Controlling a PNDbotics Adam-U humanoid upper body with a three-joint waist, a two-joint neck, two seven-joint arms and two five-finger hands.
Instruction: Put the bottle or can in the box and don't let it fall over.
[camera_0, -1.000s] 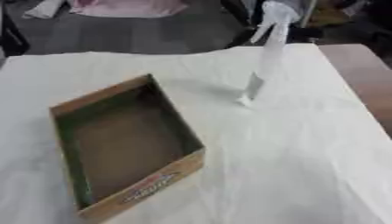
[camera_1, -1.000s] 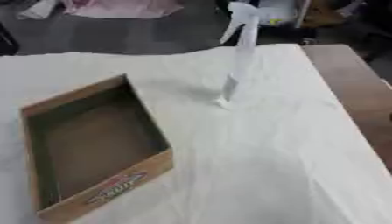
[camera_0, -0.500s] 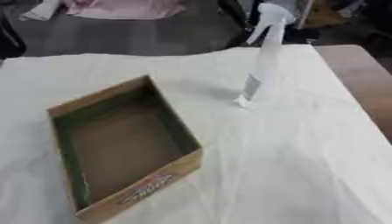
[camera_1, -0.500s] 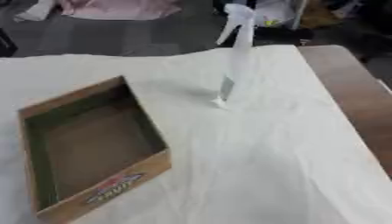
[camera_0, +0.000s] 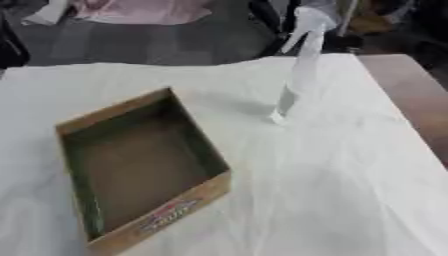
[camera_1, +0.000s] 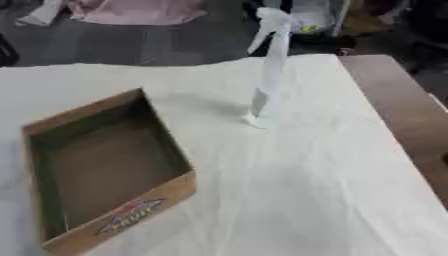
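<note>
A tall, slim white spray bottle (camera_0: 299, 75) stands upright on the white cloth toward the back of the table, its trigger head (camera_1: 269, 20) at the top. To its left lies an open brown cardboard box (camera_0: 140, 165), shallow, with a dark green inner lining and a red and white label (camera_0: 166, 216) on its near side. Nothing is inside the box. Neither of my hands shows in either view.
A white cloth (camera_0: 350, 190) covers the table. Bare brown tabletop (camera_1: 394, 100) shows along the right edge. Beyond the far edge are a dark floor, a pink cloth (camera_0: 140, 10) and dark clutter.
The whole picture has shifted slightly, so the camera has moved. The bottle and the box stand where they were.
</note>
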